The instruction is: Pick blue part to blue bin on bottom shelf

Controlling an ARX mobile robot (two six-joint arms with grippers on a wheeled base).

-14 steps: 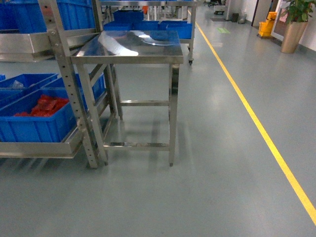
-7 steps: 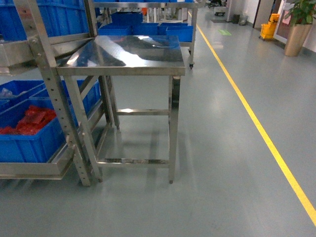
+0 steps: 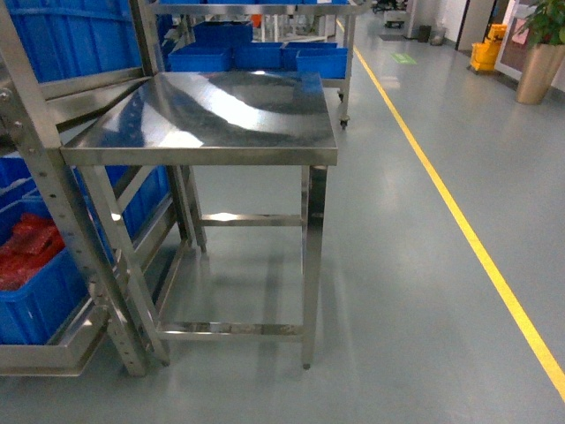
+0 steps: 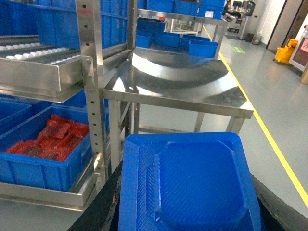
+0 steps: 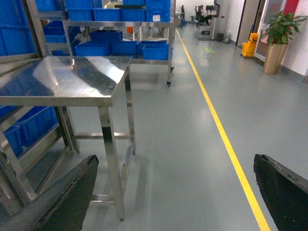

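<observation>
Right now your left gripper (image 4: 185,202) clamps a blue tray (image 4: 192,183); your right gripper (image 5: 175,192) gapes wide, holding nothing. You can see the blue part; beside the steel table (image 3: 221,115), the bottom shelf (image 3: 44,353) holds a crate with red bags (image 4: 43,154).

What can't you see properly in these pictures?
- Blue part: cut off by the left wrist view's bottom edge.
- Crate of red bags: cut off by the head view's left edge and crossed by the rack post.
- Left gripper: left wrist view, hidden behind a big blue plastic thing.
- Right gripper: only dark finger tips show at the bottom edge.
</observation>
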